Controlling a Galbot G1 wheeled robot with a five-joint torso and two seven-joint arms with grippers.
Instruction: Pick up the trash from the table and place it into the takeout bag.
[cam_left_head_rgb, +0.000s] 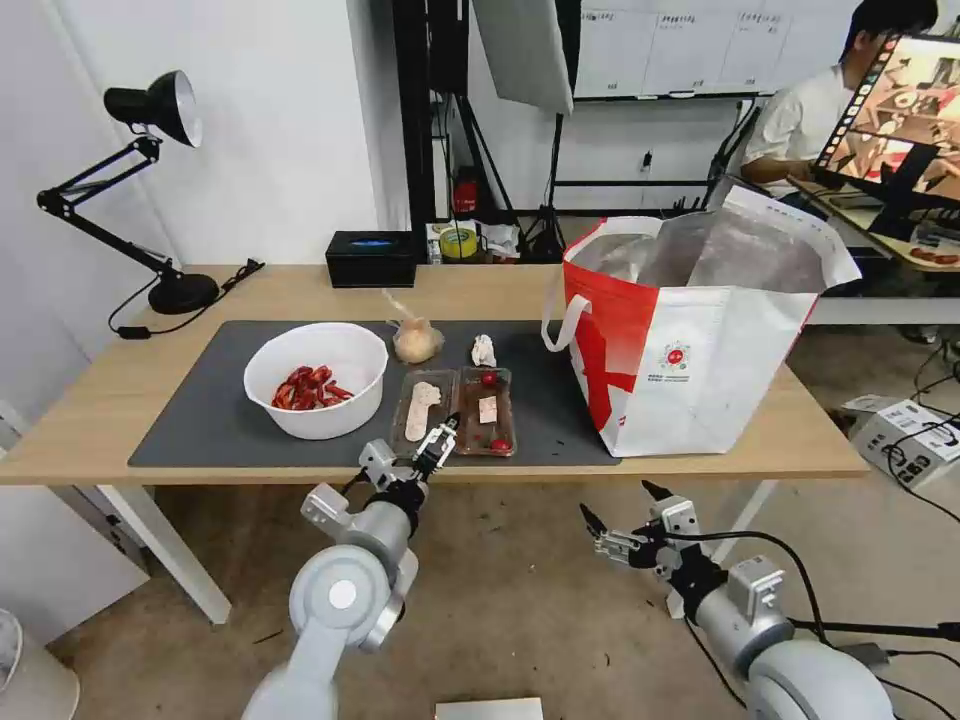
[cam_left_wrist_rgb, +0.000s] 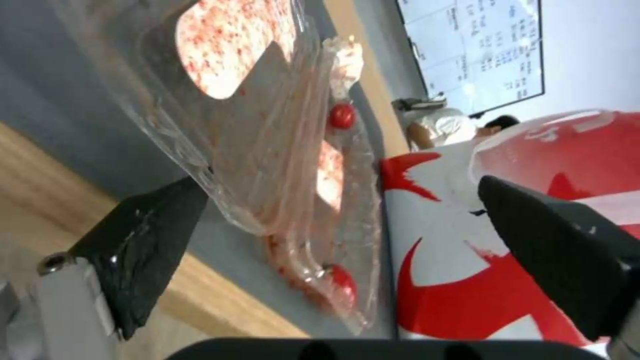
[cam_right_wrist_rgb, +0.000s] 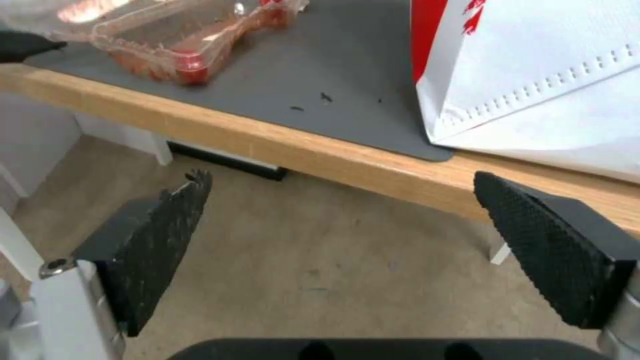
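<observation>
left gripper (cam_left_head_rgb: 441, 437): i see its jaws spread wide at the near edge of the clear hinged plastic tray (cam_left_head_rgb: 458, 411), gripping nothing.
tray: on the dark grey rectangular mat (cam_left_head_rgb: 200, 410), between the white round bowl (cam_left_head_rgb: 317, 379) and the red-and-white fabric takeout bag (cam_left_head_rgb: 690, 335).
right gripper (cam_left_head_rgb: 620, 512): wide open, empty, below the light-wood table (cam_left_head_rgb: 90, 400) edge.

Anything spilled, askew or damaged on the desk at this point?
Little stands out. A few small dark crumbs lie on the grey mat between the clear tray and the takeout bag. The tray lies open flat with red smears inside. The left gripper is open at its near edge; the right gripper hangs open below the table.
</observation>
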